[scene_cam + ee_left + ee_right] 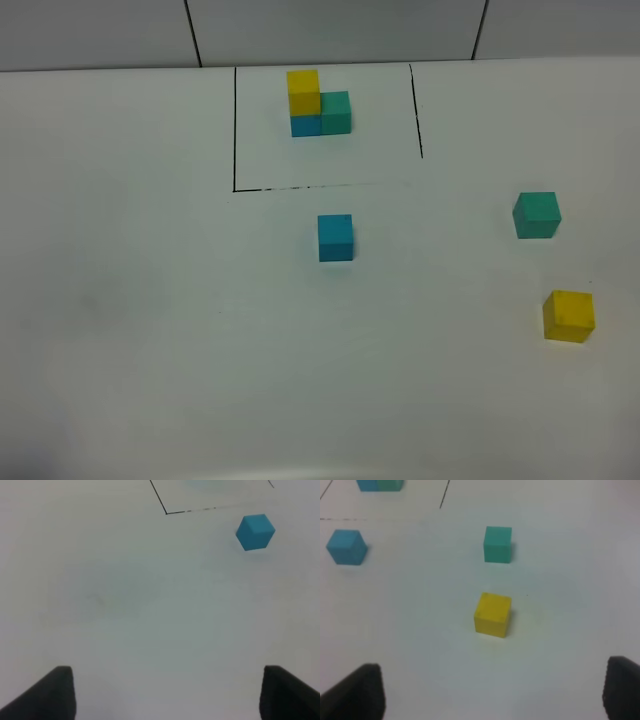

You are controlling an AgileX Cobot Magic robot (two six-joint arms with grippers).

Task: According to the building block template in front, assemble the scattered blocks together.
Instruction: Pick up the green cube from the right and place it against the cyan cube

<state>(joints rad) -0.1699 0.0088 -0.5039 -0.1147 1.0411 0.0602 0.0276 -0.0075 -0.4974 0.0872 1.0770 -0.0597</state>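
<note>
jaws wide; template (318, 102) whole only overhead

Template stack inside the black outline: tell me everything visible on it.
The building block template is three matte, plain cubes joined in an L: yellow on top of blue, teal-green beside the blue and touching it. It stands upright on the white table, inside the black outline, toward its far side. Nothing but the table touches it.

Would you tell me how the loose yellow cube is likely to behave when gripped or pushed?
The yellow cube looks solid and sharp-edged, so probably stiff. Resting on a flat face, it should slide, not roll.
</note>
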